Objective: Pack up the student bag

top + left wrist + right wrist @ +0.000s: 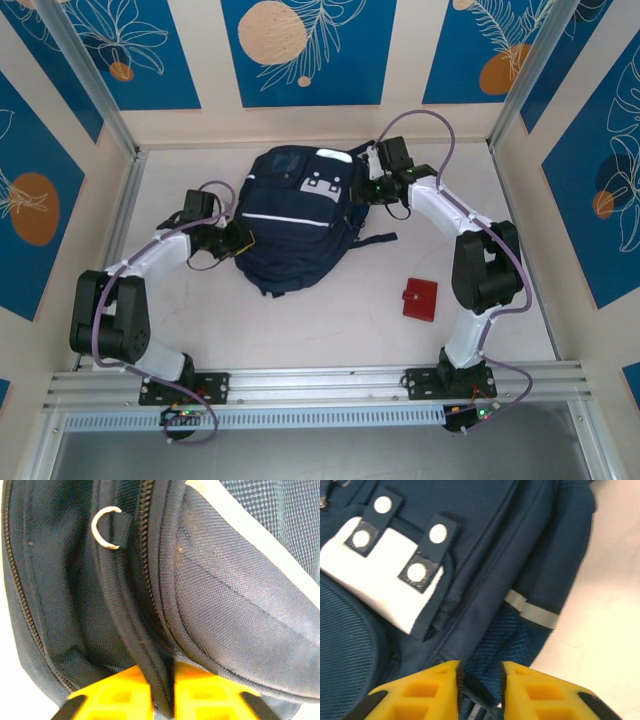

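The student bag (290, 225) lies flat on the white table (330, 325) with its front pocket facing up, its top toward the back wall. The left gripper (240, 240) is at the left side of the bag. In the left wrist view its yellow fingers (115, 697) stand only a little apart, and a raised seam (157, 680) of the bag fills the narrow gap and touches both, so it is pinched between them. A metal ring (106, 527) sits on the bag fabric above this seam. The right gripper (365, 190) is at the upper right side of the bag, beside the white patch (380, 575). Its fingers (420, 695) are wider apart with dark fabric of the bag in the gap; I cannot tell if they press it. A grey stripe (530, 611) is near these fingers. A red wallet (420, 298) lies on the table to the lower right of the bag, apart from it
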### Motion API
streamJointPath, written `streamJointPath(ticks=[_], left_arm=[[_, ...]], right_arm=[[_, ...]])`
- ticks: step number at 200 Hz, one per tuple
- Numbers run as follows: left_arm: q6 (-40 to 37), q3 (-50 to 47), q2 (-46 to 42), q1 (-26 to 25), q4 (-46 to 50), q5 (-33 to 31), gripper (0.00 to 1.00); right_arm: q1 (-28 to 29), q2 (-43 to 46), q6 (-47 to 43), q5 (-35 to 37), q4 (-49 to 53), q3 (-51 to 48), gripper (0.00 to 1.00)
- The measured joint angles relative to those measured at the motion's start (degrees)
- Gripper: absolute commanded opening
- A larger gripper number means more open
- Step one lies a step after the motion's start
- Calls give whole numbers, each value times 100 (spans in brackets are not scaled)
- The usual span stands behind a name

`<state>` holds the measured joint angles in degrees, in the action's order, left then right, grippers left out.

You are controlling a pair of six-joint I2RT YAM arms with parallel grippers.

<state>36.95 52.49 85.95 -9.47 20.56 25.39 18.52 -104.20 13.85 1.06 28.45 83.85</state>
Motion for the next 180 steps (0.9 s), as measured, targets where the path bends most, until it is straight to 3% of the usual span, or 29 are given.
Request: streamJointPath(ticks=[25,60,180], left_arm=[[-48,59,-81,-2,297,-85,51],[-70,133,-463,0,636,-509,60],[-146,243,-769,-22,785,-756,63]], right_arm=[[50,208,-81,-774,-101,-302,72],[188,343,-85,-1488,-269,-560,80],[503,-660,-365,-2107,-155,136,89]])
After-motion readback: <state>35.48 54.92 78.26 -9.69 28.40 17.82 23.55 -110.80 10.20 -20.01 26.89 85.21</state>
